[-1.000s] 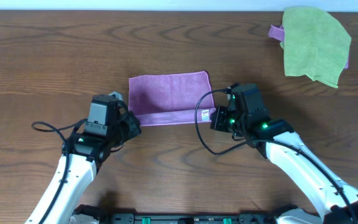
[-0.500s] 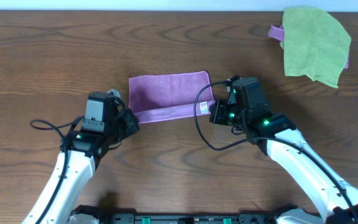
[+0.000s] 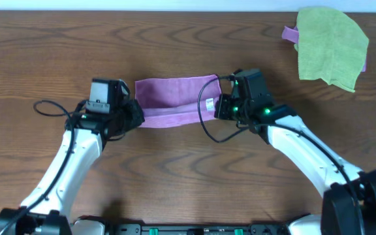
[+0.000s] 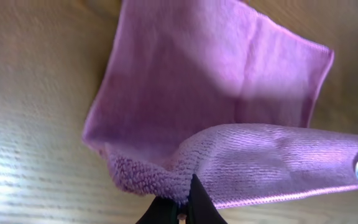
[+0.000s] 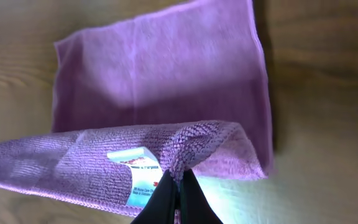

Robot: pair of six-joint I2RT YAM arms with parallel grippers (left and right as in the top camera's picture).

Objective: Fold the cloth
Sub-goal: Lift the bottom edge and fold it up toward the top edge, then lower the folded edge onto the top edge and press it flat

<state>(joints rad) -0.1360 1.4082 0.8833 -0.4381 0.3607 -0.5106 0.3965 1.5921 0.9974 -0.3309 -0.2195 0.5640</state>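
A purple cloth (image 3: 175,98) lies at the table's middle, its near edge lifted and carried over the rest. My left gripper (image 3: 134,116) is shut on the cloth's near left corner (image 4: 185,180). My right gripper (image 3: 215,108) is shut on the near right corner (image 5: 179,163), beside a white label (image 5: 138,177). The raised edge stretches between both grippers above the flat part (image 5: 160,74), which also shows in the left wrist view (image 4: 210,68).
A green cloth (image 3: 330,46) lies on a second purple cloth (image 3: 291,32) at the far right corner. Bare wooden table (image 3: 188,176) surrounds the cloth.
Both grippers have moved away from me, carrying the cloth's near edge up and over toward the far edge. The visible flat part has become narrower.
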